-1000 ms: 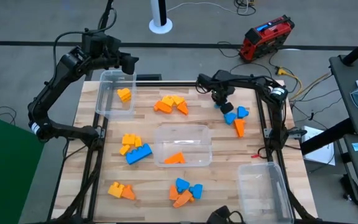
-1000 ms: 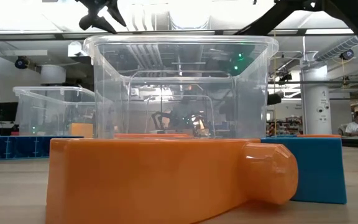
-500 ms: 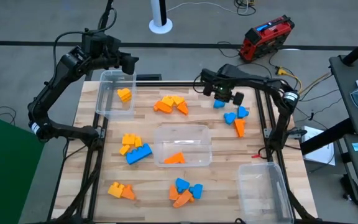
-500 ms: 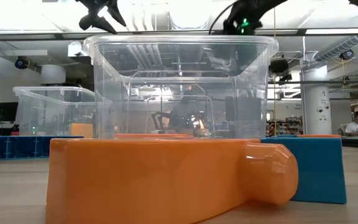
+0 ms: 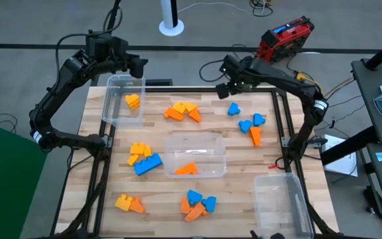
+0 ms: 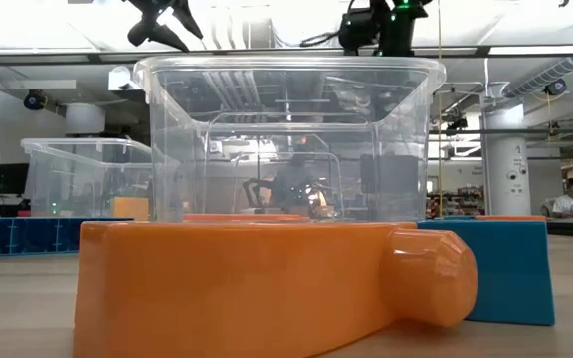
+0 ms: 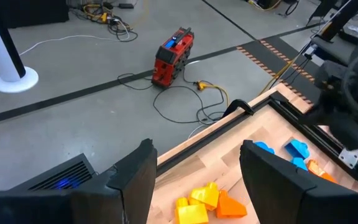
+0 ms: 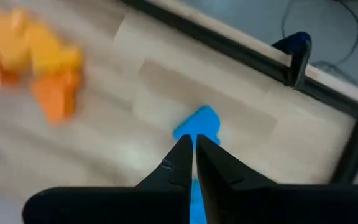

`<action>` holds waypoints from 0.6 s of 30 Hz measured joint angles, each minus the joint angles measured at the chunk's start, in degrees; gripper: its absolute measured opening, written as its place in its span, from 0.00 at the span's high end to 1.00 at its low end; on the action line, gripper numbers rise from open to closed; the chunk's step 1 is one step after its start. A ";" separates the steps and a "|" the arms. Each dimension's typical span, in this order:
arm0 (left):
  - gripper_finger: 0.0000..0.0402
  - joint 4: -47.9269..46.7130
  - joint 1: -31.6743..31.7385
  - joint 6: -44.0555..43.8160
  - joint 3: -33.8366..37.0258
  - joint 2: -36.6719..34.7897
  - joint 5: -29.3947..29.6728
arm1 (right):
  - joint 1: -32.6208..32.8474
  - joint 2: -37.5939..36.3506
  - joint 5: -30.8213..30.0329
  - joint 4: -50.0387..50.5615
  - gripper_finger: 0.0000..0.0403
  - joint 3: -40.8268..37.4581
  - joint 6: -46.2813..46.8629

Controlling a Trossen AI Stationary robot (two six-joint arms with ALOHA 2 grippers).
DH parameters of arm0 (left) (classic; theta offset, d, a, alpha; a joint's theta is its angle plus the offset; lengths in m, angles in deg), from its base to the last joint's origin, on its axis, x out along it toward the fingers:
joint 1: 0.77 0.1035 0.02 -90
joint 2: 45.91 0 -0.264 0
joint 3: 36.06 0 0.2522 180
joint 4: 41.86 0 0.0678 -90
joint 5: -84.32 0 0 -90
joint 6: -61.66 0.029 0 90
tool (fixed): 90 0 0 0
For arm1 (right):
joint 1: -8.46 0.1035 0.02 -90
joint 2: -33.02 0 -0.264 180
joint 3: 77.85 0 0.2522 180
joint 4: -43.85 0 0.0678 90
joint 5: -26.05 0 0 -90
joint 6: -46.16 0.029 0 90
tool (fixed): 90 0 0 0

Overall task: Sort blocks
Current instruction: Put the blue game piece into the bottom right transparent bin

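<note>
Yellow, orange and blue blocks lie in small groups on the wooden table. My right gripper (image 5: 229, 87) hangs shut above the table's far edge, high in the low view (image 6: 376, 25). Beyond its tips a single blue block (image 8: 197, 124) rests flat on the table (image 5: 233, 108), apart from the fingers. Two more blue blocks (image 5: 251, 121) and an orange wedge (image 5: 254, 136) lie right of it. My left gripper (image 7: 194, 180) stands open and holds nothing, above the far-left bin (image 5: 123, 99), which has a yellow block (image 5: 132, 101) in it.
A clear bin (image 5: 194, 154) at the table's middle holds an orange wedge (image 5: 186, 168). Another clear bin (image 5: 280, 199) stands near right. Block groups lie far centre (image 5: 183, 111), left (image 5: 141, 158) and near (image 5: 197, 204). A big orange block (image 6: 267, 283) fills the low view.
My right gripper has risen from the blue blocks at the right and gone toward the table's far edge and a little left, coming into the top of the low view. The single blue block now shows uncovered on the table.
</note>
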 joint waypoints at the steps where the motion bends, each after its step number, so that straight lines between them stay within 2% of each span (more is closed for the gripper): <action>1: 0.48 0.05 0.00 -0.02 0.00 0.00 0.00 | 0.03 0.00 0.64 1.43 0.97 0.64 -3.04; 5: 0.48 0.15 0.00 0.00 0.00 -0.16 0.00 | -1.43 1.03 2.38 8.22 0.97 3.45 -6.58; 9: 0.48 1.08 0.00 0.00 0.00 0.08 0.00 | -4.30 6.00 8.84 17.11 0.97 3.84 -7.50; 12: 0.48 2.09 0.00 0.61 0.00 0.46 0.00 | -4.52 9.71 9.46 16.56 0.97 3.67 -9.96; 18: 0.48 2.29 0.00 0.94 0.00 0.44 0.02 | -4.48 15.81 11.22 17.14 0.92 5.55 -6.95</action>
